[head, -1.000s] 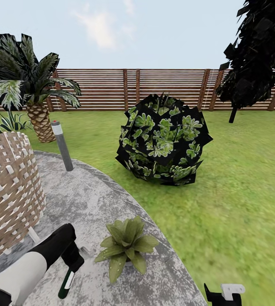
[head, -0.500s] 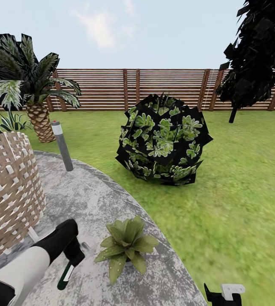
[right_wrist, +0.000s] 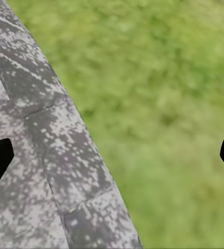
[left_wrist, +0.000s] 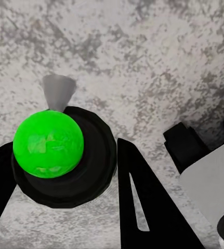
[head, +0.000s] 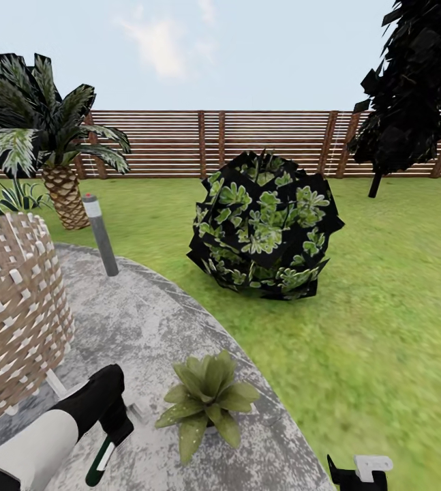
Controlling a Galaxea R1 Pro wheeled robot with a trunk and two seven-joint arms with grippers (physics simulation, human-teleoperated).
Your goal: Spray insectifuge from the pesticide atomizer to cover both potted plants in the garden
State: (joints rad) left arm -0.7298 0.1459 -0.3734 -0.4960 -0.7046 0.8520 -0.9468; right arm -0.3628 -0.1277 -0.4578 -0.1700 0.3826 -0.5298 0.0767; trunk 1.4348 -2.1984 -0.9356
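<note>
The pesticide atomizer (head: 103,458), a slim green, white and black bottle, hangs from my left gripper (head: 114,423) low over the round grey patio (head: 145,320). In the left wrist view its bright green round top (left_wrist: 48,142) sits on a black collar between the two black fingers (left_wrist: 140,207), so my left gripper (left_wrist: 65,174) is shut on it. One potted plant (head: 208,401), a rosette of pointed green leaves, stands just right of the atomizer near the patio edge. I cannot make out insectifuge on its leaves. My right gripper (head: 356,472) (right_wrist: 112,158) is open over the patio edge and lawn.
A woven wicker basket (head: 12,320) stands close at the left. A grey bollard post (head: 101,235) rises at the patio's far rim. A round clipped bush (head: 262,225) sits on the lawn (head: 384,307). A palm (head: 43,150), a dark tree (head: 411,88) and the slatted fence (head: 261,143) lie beyond.
The whole view has shifted slightly, so the camera moved. My left arm has drawn back a little toward the lower left with the atomizer still in its grip.
</note>
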